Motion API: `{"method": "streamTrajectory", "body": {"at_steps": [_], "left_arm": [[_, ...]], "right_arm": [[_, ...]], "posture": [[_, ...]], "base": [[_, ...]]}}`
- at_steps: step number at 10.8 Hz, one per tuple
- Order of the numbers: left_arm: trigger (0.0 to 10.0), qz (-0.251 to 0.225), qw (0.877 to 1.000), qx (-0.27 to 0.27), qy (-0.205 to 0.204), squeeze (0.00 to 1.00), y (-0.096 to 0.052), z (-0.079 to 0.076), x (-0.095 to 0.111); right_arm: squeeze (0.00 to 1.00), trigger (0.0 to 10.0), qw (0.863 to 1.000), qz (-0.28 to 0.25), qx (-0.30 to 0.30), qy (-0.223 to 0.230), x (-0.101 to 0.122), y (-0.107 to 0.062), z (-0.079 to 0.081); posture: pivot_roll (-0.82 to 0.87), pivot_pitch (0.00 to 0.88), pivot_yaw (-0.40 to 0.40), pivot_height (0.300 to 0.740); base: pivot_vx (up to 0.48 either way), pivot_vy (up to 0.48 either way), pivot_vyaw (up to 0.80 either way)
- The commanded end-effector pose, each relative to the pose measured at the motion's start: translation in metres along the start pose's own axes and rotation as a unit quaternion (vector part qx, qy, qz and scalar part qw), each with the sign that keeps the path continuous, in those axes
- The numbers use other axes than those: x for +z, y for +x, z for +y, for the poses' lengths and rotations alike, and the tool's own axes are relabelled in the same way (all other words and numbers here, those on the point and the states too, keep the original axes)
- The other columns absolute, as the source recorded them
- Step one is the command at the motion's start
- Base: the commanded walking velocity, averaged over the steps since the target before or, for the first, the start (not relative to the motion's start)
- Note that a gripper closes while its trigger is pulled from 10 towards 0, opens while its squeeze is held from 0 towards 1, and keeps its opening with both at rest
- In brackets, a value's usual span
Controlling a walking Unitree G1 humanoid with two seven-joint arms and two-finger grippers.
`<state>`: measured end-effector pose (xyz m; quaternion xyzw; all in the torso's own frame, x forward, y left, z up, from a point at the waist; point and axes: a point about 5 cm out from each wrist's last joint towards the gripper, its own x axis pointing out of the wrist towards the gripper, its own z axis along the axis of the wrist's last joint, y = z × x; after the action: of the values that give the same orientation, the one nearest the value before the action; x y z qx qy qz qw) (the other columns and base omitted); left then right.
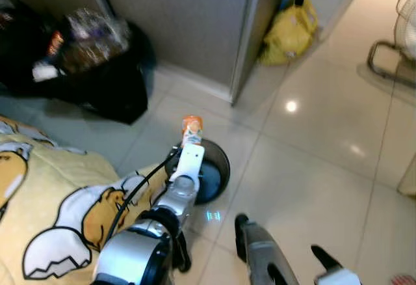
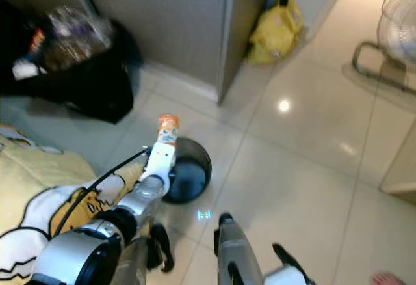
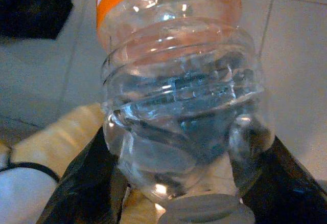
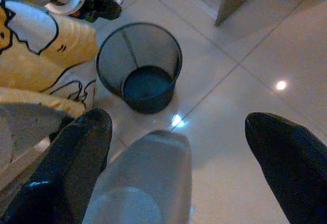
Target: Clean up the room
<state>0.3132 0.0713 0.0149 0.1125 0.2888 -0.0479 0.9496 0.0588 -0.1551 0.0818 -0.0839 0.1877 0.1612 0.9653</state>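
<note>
Left tool (image 1: 190,132) reaches forward and is clamped on a clear plastic bottle (image 1: 192,129) with an orange label band. In the left wrist view the black fingers (image 3: 84,183) press the bottle's (image 3: 179,106) ribbed body from both sides, base end nearest the camera. The bottle hangs right over the far rim of a dark mesh wastebasket (image 1: 211,168), which stands on the tiled floor (image 1: 312,161) just beside the edge of the bed, where a yellow cartoon-print blanket (image 1: 58,200) lies. My reading: the bottle is held there for dropping, so the bin is the destination.

Right tool (image 4: 176,147) is low and nearer the robot, fingers spread wide, with nothing between them, as far as I can tell. Its wrist view looks down into the wastebasket (image 4: 140,70), which looks empty.

Further off: a black bag (image 1: 97,64) stuffed with wrappers beside a grey partition, and a yellow bag (image 1: 289,31) round its corner.

Likely next: release over the bin opening. Risk: the bottle sits near the rim and may glance off.
</note>
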Motion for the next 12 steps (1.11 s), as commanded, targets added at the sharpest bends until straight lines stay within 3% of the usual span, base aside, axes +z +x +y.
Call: {"method": "streamTrajectory", "body": {"at_steps": [1,3,4,9,10,12], "left_arm": [[10.0,0.01,1.0,-0.001,-0.024,1.0,-0.001,-0.005,-0.001],[10.0,-0.016,0.999,-0.009,-0.027,1.0,0.0,-0.007,0.012],[10.0,-0.024,1.0,-0.006,-0.005,1.0,0.001,-0.005,0.018],[10.0,-0.022,1.0,-0.01,-0.015,0.96,0.001,0.0,0.012],[10.0,-0.039,0.998,-0.037,-0.03,0.0,0.0,-0.006,0.013],[10.0,-0.084,0.992,-0.087,-0.03,0.0,-0.004,-0.01,0.007]], "right_arm": [[0.0,10.0,1.0,0.009,0.014,0.015,0.002,-0.007,0.004],[0.0,10.0,0.999,0.009,0.014,0.034,0.005,-0.01,0.004],[0.0,10.0,0.999,0.018,0.017,0.029,0.002,-0.011,0.002],[0.0,10.0,1.0,0.002,0.02,0.015,0.004,0.006,-0.011],[0.0,10.0,1.0,-0.011,0.012,0.007,0.005,0.02,-0.017],[0.0,10.0,0.998,-0.049,-0.036,0.025,0.011,0.06,-0.041]], "posture": [[-0.49,0.433,0.033,0.74],[-0.48,0.436,0.027,0.74],[-0.48,0.43,0.028,0.74],[-0.44,0.384,0.026,0.74],[-0.41,0.333,0.038,0.74],[-0.33,0.189,0.073,0.74]], "base": [[0.0,0.0,0.0],[0.0,0.0,0.0],[0.0,0.0,0.0],[0.0,0.0,0.0],[0.0,0.0,0.0],[0.0,0.0,0.0]]}}
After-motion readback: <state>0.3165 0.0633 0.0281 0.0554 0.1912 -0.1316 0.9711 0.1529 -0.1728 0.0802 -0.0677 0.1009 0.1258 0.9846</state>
